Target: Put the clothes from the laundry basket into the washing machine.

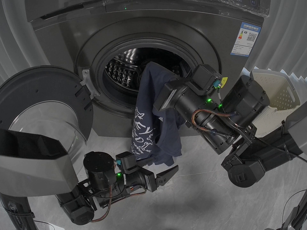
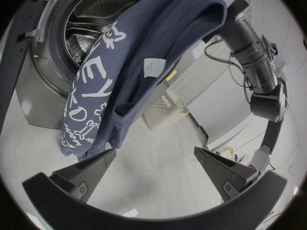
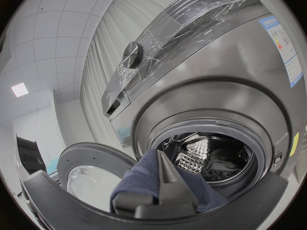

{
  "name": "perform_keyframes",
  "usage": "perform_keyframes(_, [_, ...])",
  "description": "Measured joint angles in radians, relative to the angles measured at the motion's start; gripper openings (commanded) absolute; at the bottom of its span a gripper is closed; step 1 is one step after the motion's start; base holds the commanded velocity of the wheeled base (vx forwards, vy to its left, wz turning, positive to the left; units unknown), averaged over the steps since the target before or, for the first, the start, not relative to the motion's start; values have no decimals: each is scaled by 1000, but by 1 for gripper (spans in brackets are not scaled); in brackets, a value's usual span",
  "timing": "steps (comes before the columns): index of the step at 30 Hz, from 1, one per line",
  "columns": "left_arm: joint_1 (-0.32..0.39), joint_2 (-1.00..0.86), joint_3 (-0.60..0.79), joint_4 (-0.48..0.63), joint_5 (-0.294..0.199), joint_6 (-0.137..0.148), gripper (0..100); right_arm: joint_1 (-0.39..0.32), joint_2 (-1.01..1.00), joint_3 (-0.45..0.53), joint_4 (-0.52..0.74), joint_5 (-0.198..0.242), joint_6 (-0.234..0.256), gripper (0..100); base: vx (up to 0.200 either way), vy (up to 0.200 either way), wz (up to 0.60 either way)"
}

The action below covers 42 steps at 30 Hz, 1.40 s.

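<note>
The right fingers [image 3: 166, 179] are clamped on a navy T-shirt [image 1: 150, 128], which hangs before the open mouth of the washing machine [image 1: 179, 32]. The left fingers [image 2: 96, 170] are spread wide and empty, low under its hem. The laundry basket [image 1: 281, 93] stands right of the machine. Dark clothing [image 3: 224, 163] lies in the drum.

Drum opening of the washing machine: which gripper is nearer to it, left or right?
Right. The right gripper, shut on the navy shirt, is just in front of the drum opening. The left gripper is open, low down, below the shirt's hanging hem.
</note>
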Motion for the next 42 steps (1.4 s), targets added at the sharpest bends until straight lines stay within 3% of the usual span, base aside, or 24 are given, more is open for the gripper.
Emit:
perform_keyframes(24, [55, 202, -313, 0, 9, -3, 100, 6, -11, 4, -6, -1, 12, 0, 0, 0, 0])
perform_keyframes(25, [55, 206, -324, 0, 9, -3, 0, 6, -11, 4, -7, -2, 12, 0, 0, 0, 0])
perform_keyframes(33, [55, 226, -359, 0, 39, -1, 0, 12, -12, 5, -11, -15, 23, 0, 0, 0, 0])
perform_keyframes(42, [54, 189, -353, 0, 41, 0, 0, 5, -21, 16, -14, -18, 30, 0, 0, 0, 0])
